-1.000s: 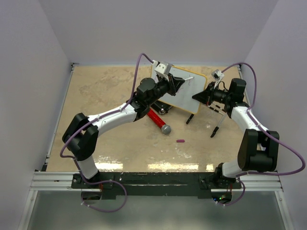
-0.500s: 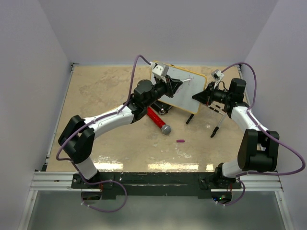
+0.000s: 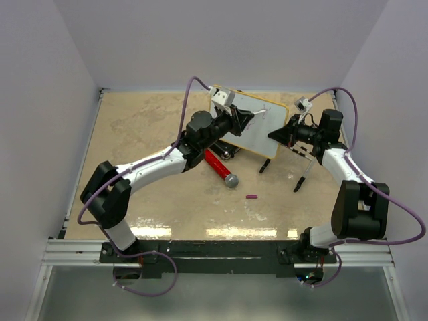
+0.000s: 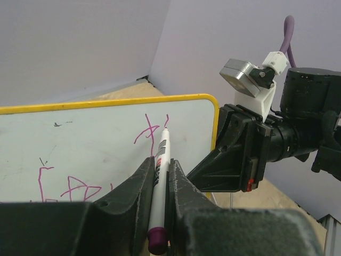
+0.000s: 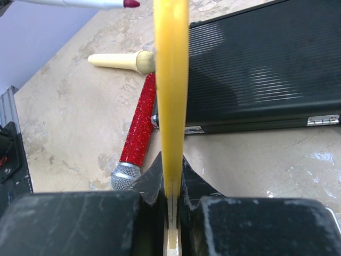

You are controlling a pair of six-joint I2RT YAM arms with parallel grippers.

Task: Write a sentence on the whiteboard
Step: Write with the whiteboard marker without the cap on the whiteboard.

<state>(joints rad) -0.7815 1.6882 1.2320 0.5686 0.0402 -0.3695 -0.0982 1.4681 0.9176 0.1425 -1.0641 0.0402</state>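
The whiteboard (image 3: 253, 124), white with a thin yellow rim, hangs tilted above the table. My right gripper (image 3: 278, 136) is shut on its right edge. In the right wrist view the rim (image 5: 171, 80) runs edge-on up from between the right gripper (image 5: 171, 160) jaws. My left gripper (image 4: 158, 162) is shut on a white marker (image 4: 161, 152) with a purple end. The marker's tip is by the purple strokes of the sentence (image 4: 146, 128) at the board's (image 4: 80, 138) upper right. More purple scrawl (image 4: 69, 186) lies lower left. I cannot tell whether the tip touches.
Under the board lie a black case (image 5: 256, 69), a red glitter microphone (image 3: 219, 167) and a cream microphone (image 5: 120, 61). A small purple cap (image 3: 251, 196) lies on the table in front. Black clip feet (image 3: 301, 177) hang below the board near my right arm.
My left arm's elbow has shifted a little to the left and the marker has hardly moved along the board. The right arm and the board have held still.
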